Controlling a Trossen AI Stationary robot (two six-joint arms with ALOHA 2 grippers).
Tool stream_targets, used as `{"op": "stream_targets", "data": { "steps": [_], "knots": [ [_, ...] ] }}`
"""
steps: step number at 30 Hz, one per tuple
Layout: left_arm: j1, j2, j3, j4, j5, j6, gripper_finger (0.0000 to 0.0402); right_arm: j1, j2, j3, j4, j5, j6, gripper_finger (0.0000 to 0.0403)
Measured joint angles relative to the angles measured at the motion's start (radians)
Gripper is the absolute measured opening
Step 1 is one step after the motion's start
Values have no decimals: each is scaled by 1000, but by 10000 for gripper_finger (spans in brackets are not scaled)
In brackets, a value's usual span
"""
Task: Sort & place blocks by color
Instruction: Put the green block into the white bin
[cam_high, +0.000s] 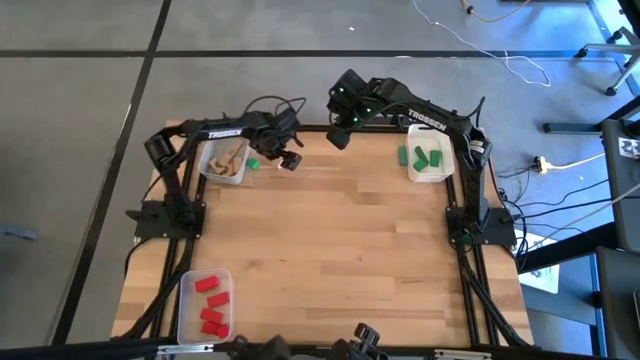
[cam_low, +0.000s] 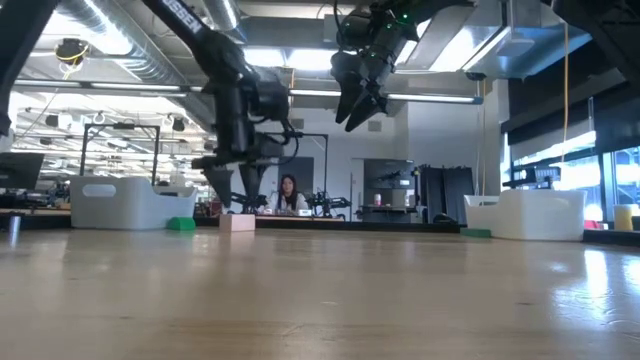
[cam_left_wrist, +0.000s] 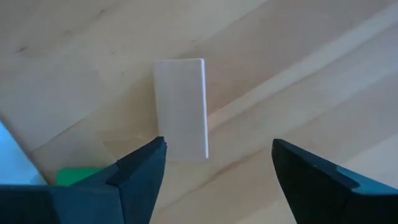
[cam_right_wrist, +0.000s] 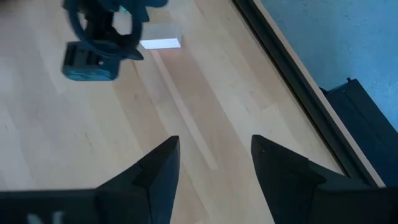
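A pale wood block lies flat on the table near the far left, also in the low view and the right wrist view. My left gripper hangs just above it, pointing down and open, one finger toward each side of the block, touching nothing. A green block lies beside it, next to the clear bin of wood blocks. My right gripper is open and empty, held high over the far middle of the table.
A clear bin with green blocks stands at the far right, with one green block on the table beside it. A bin of red blocks sits at the near left. A person sits in the room beyond the table.
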Motion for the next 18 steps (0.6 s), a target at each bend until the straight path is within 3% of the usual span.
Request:
{"op": "stream_targets", "data": {
  "steps": [6, 18],
  "knots": [
    [13, 62, 0, 16, -7, 4, 284, 0, 0, 0, 2, 0, -1, 199],
    [4, 102, 0, 31, -167, -2, 284, 0, 0, 0, 8, 0, -2, 199]
  ]
}}
